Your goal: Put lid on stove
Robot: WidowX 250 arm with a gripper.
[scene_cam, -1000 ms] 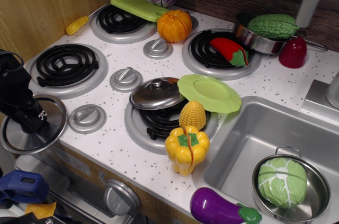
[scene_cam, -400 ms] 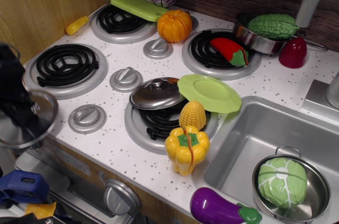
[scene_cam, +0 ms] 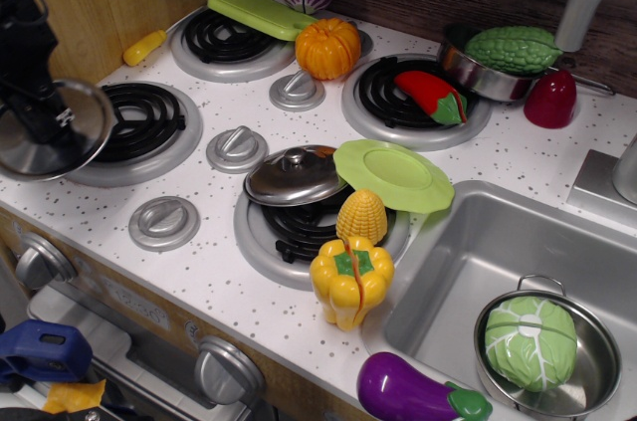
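The wide flat shiny steel lid (scene_cam: pixel 50 132) hangs in the air at the far left, tilted, over the left edge of the front-left burner (scene_cam: pixel 134 124). My black gripper (scene_cam: pixel 40 114) reaches down from above and is shut on the lid's centre knob. The white speckled stove (scene_cam: pixel 199 272) has four black coil burners in silver rings and silver knobs (scene_cam: pixel 163 222). A darker domed steel lid (scene_cam: pixel 295 175) rests on the front-right burner.
A light green plate (scene_cam: pixel 394 175), corn (scene_cam: pixel 361 216) and a yellow pepper (scene_cam: pixel 350 280) crowd the front-right burner. An orange pumpkin (scene_cam: pixel 327 47) and a green board (scene_cam: pixel 261 14) lie at the back. A red pepper (scene_cam: pixel 431 97) lies on the back-right burner. The grey sink (scene_cam: pixel 468 252) is at right.
My gripper has lifted the lid from the front-left corner of the counter and carried it up and back, toward the front-left burner.
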